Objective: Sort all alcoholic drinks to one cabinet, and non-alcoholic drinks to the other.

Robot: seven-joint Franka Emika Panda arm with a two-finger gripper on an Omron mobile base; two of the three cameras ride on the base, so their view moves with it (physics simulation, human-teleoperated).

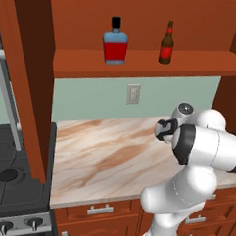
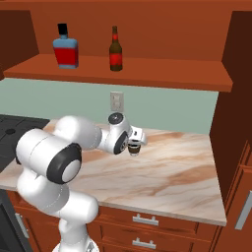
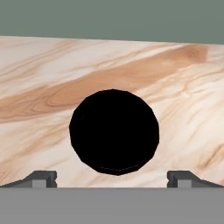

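Hand view looks straight down on the cup [image 3: 114, 131], standing on the counter [image 3: 39, 74] below the cabinet [image 2: 118, 74]; gripper [image 3: 112, 178] wide open, empty. Best centre both fingers around the lid, then descend straight.

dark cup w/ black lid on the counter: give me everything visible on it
The cup is short and dark brown with a round black lid that looks matte and closed. It stands upright on the marbled counter, in front of the wall outlet. The end effector hovers directly above it, open, fingertips to either side of the lid with counter showing between, so nothing but the counter touches it. Its base is hidden from above.
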